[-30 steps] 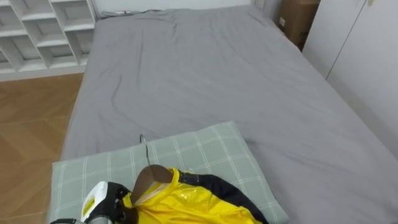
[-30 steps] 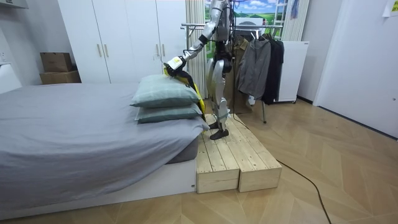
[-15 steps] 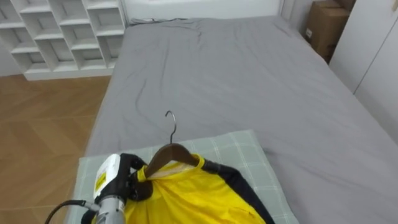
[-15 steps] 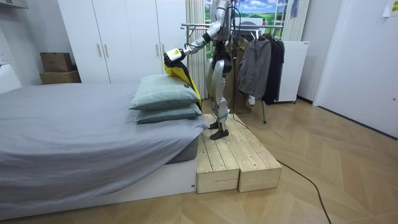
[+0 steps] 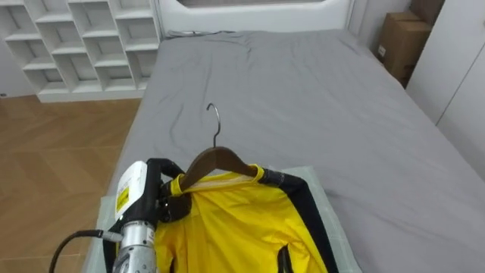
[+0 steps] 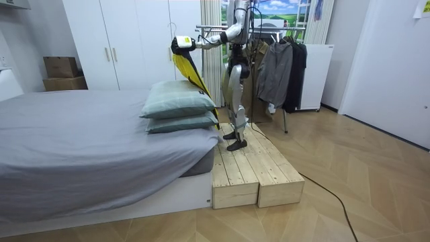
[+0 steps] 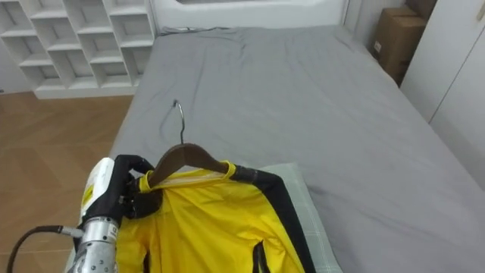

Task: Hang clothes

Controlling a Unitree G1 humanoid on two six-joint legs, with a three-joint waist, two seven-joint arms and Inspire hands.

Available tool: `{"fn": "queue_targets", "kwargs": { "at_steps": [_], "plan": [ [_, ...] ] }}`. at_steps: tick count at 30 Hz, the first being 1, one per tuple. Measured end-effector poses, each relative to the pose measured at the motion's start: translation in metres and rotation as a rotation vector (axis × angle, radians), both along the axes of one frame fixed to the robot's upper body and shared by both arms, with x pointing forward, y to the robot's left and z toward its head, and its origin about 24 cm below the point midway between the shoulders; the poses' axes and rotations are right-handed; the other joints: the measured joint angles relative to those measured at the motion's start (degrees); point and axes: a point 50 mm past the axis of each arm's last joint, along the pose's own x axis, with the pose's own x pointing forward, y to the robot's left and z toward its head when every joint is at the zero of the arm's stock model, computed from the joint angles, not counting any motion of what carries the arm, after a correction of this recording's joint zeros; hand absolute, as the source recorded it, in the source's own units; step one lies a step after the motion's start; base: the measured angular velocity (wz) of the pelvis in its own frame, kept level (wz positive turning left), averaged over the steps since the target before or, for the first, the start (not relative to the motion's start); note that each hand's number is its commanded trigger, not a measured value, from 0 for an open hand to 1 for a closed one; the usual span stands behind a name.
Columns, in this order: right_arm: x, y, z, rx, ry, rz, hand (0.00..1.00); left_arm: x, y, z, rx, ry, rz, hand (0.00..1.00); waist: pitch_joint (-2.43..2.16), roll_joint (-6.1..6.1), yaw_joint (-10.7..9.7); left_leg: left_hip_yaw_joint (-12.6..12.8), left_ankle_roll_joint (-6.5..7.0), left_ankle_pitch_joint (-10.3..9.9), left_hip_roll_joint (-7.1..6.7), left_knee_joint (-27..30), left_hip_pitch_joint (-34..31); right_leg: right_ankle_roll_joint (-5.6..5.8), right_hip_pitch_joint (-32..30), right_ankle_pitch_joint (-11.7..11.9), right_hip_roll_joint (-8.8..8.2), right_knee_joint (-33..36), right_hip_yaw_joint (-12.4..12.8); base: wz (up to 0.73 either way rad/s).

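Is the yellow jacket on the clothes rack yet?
No, the yellow jacket hangs from the wooden hanger in the left hand, above the pillows, apart from the clothes rack.

Jacket (image 5: 235, 227) on hanger (image 5: 216, 161) above pillow (image 5: 327, 227)

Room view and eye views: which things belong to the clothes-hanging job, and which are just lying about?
Job: yellow jacket, wooden hanger, left hand gripping it, clothes rack.
Lying about: pillows, bed, shelf unit, cardboard box, wooden platform.
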Motion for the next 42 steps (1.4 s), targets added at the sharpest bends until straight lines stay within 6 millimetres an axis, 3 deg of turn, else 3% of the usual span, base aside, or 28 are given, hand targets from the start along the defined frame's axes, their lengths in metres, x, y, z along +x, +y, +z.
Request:
{"fn": "queue_targets", "kwargs": {
  "at_steps": [7, 16, 27, 42],
  "plan": [
    [-0.007, 0.000, 0.000, -0.007, 0.026, -0.006, 0.00, 0.001, 0.002, 0.009, 0.008, -0.064, 0.017, 1.00, -0.05, -0.07, 0.0, 0.0, 0.00, 0.0, -0.03, 0.0, 0.0, 0.00, 0.0, 0.0, 0.02, 0.0, 0.2, 0.00],
    [-0.001, 0.000, 0.000, -0.016, 0.030, 0.053, 0.00, 0.003, -0.001, 0.027, -0.010, -0.181, 0.023, 1.00, -0.07, -0.10, 0.2, 0.0, -0.01, 0.0, -0.02, -0.2, 0.1, 0.00, -0.2, 0.0, 0.03, 0.0, -0.1, 0.00],
    [-0.003, 0.000, 0.000, -0.017, 0.043, 0.083, 0.00, 0.005, 0.005, 0.043, -0.021, -0.250, 0.045, 1.00, -0.13, -0.08, 1.9, -0.2, -0.01, 0.0, -0.03, -0.2, 0.1, -0.01, -0.1, 0.0, -0.02, 0.0, -0.6, 0.01],
    [0.000, 0.000, 0.000, -0.012, 0.039, 0.113, 0.00, -0.008, 0.006, 0.045, -0.030, -0.269, 0.042, 1.00, -0.48, 0.33, 2.3, -0.6, -0.10, 0.1, -0.03, -0.5, 1.4, -0.02, 1.1, 0.0, 0.04, 0.0, -0.9, 0.00]
  ]
}}
